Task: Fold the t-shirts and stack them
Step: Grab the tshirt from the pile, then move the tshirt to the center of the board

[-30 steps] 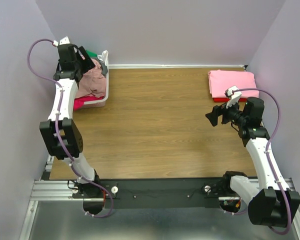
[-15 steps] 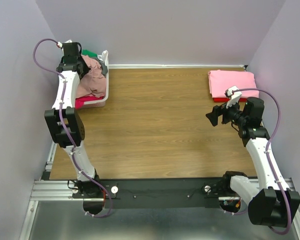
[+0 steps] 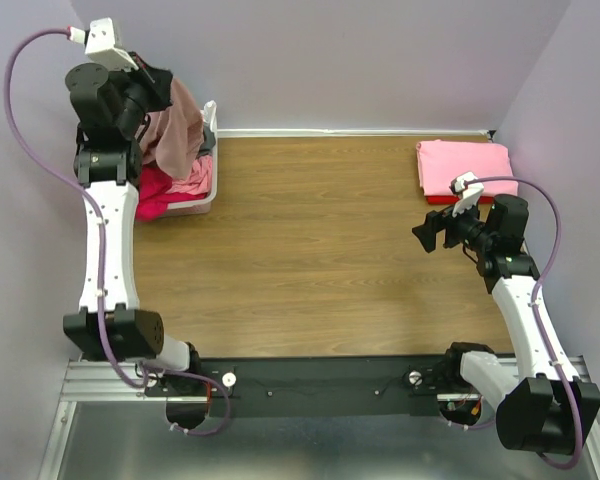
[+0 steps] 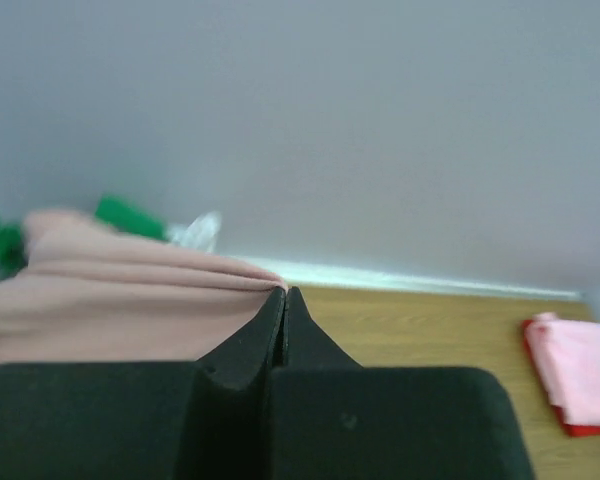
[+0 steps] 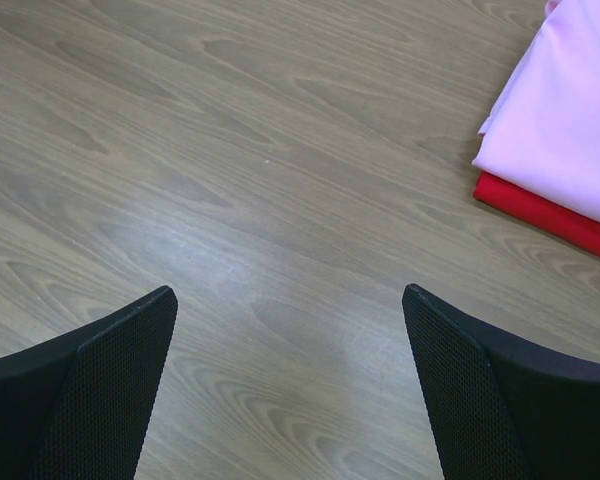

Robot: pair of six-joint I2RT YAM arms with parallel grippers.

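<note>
place: robot lab test cell | evidence: plain lilac walls, wood-grain table, aluminium rail frame

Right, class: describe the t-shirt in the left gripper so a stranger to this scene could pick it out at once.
Find the white basket at the far left corner of the wooden table. Above it, the shut left gripper holds a dusty-pink t-shirt that hangs down toward the basket. It alone is in the air, and it is duller than the bright pink one beneath.
</note>
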